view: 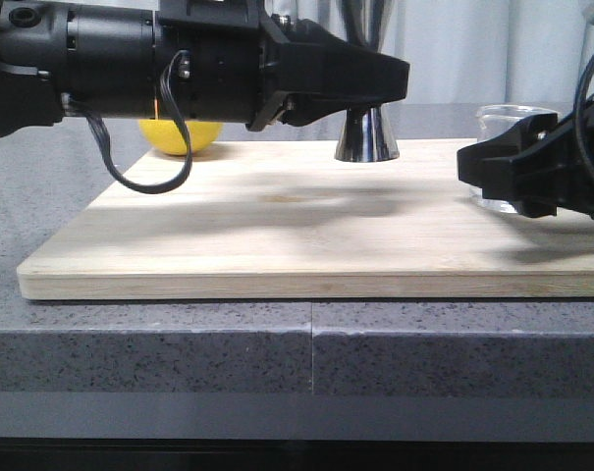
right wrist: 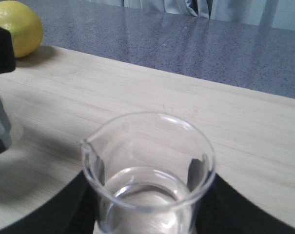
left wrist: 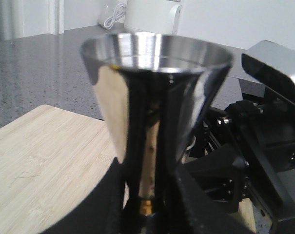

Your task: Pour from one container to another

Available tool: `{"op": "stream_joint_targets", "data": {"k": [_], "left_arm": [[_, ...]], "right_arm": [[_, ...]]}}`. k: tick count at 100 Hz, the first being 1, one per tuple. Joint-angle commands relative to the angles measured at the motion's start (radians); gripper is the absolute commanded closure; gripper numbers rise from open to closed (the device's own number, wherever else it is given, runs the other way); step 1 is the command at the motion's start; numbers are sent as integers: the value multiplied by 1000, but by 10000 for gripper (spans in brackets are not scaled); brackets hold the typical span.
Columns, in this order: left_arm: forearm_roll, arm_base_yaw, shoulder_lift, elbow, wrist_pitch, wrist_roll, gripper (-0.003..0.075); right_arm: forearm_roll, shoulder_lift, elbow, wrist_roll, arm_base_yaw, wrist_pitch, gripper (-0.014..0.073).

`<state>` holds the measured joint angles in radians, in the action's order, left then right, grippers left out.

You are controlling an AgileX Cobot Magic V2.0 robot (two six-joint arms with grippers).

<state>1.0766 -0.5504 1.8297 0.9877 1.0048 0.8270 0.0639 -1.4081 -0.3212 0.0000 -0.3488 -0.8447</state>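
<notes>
Beaker: upright between the right gripper fingers, which pinch its wall; rests on the board.
Jigger: upright, long axis vertical, clasped at the waist by the left gripper.
Key relation: jigger lies left of the beaker, well apart.
Surface: bamboo board, level.
Room: open between; lemon behind.
</notes>
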Motion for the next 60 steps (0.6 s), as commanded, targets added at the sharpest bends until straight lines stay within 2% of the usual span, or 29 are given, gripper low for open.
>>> {"op": "stream_joint_targets", "data": {"k": [1,21,40,49,60], "left_arm": [[-48,-3,-57,27,80,9,741],[-37,-3,-57,27,98,11,741],[-14,-3,-57,27,108,14,741],[1,-3,-57,27,108,24,741],[25,-3,-57,27,108,41,741]], "right_arm": [[-5,18,-26,-14,5,-88,366],[-5,30,-26,-14,5,-148,366],[-16,88,-26,-14,5,-124,366],[-16,124,-37,-14,5,-72,366],[-3,179,-89,-14,5,78,366]]}}
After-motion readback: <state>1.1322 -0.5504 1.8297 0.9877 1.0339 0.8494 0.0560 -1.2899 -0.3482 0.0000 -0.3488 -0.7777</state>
